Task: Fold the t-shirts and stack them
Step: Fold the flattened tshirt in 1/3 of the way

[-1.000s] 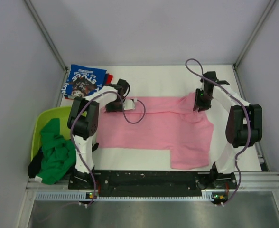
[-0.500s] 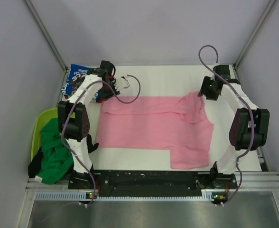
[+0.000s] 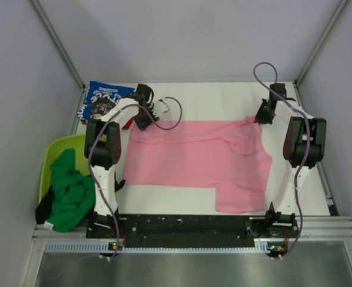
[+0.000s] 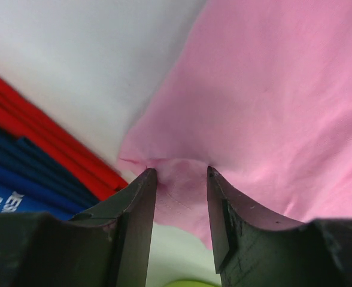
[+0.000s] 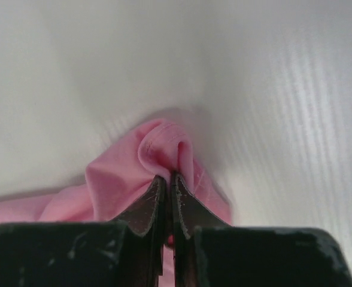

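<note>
Pink t-shirt [image 3: 194,158] lies spread on the counter [image 3: 212,98], a tool at each far corner.
Left tool [image 4: 179,174] stands parted astride the far-left corner, not pinching; right tool [image 5: 169,177] clamps a bunched far-right fold. The cloth looks light and limp, so it is best held by the corner hems.

Bare table [image 3: 212,101] lies beyond the pink shirt [image 3: 188,158]; the folded blue shirt [image 3: 104,101] crowds the far-left corner.
</note>
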Action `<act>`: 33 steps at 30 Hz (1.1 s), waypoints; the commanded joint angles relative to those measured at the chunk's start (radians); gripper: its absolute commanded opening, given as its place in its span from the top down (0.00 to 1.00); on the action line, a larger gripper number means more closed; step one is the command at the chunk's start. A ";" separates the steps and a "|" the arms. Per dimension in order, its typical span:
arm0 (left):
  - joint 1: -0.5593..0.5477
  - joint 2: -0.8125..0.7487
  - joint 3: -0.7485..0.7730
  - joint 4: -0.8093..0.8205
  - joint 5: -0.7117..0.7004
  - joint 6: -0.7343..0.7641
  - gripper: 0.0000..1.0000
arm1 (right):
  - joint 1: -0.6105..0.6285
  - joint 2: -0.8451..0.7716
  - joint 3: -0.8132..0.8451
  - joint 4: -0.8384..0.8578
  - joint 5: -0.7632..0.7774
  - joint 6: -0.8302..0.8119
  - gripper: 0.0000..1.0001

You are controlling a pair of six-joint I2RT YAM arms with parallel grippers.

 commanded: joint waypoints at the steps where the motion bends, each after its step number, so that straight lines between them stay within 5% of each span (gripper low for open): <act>1: 0.000 0.036 -0.002 0.044 -0.040 -0.030 0.57 | -0.076 0.007 0.101 0.033 0.049 0.018 1.00; 7: -0.013 0.118 0.102 0.041 -0.115 -0.043 0.58 | -0.087 0.073 0.184 0.010 0.069 -0.012 0.99; 10: -0.013 0.135 0.158 0.039 -0.149 -0.037 0.56 | -0.115 0.079 0.228 -0.036 0.073 -0.009 0.56; 15: -0.016 0.073 0.182 0.085 -0.180 -0.034 0.45 | -0.126 -0.054 0.151 -0.107 0.239 -0.026 0.37; 20: -0.074 -0.055 0.133 0.114 -0.150 -0.010 0.38 | -0.136 -0.287 -0.115 -0.087 0.203 0.009 0.43; 25: -0.280 -0.196 0.005 0.081 0.158 0.146 0.42 | -0.142 -0.427 -0.362 -0.001 0.060 0.060 0.64; 29: -0.471 -0.117 0.110 -0.011 0.396 0.142 0.47 | -0.144 -0.482 -0.440 0.031 -0.005 0.087 0.64; 33: -0.594 0.020 0.228 0.054 0.464 0.084 0.46 | -0.144 -0.458 -0.482 0.073 -0.051 0.086 0.61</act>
